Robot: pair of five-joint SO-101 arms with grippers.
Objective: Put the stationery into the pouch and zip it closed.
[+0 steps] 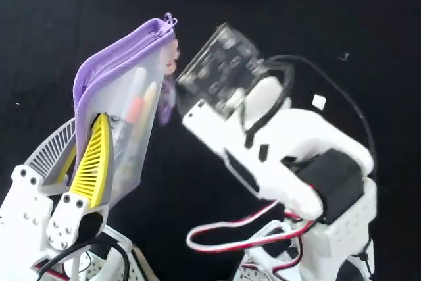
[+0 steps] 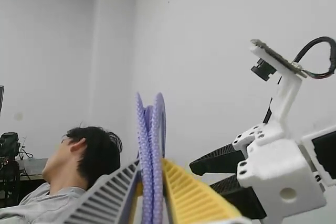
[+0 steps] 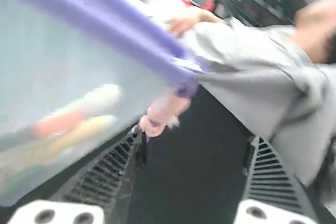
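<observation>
- Closest to my top camera is the right arm, big and white, over the middle of the black table point(image 1: 368, 31).
- My right gripper point(image 3: 194, 177) is spread wide. I see nothing between its two black fingers point(image 3: 113, 169).
- It sits just beside the end of the pouch point(image 1: 135, 162), near the corner where the purple zip point(image 1: 112, 57) stops.
- One little pink charm point(image 3: 163, 114) hangs from that corner, close to one black finger. I cannot tell if they touch.
- My left gripper point(image 1: 85, 126) is pinching the pouch. One finger is yellow and one is grey, and the zip edge is squeezed between them.
- The pouch is held up off the table and it is tilted.
- Pens point(image 1: 135, 106) lie inside the see-through pouch. One is orange and white, and one is yellow.
- I cannot tell if the zip is shut all the way.
</observation>
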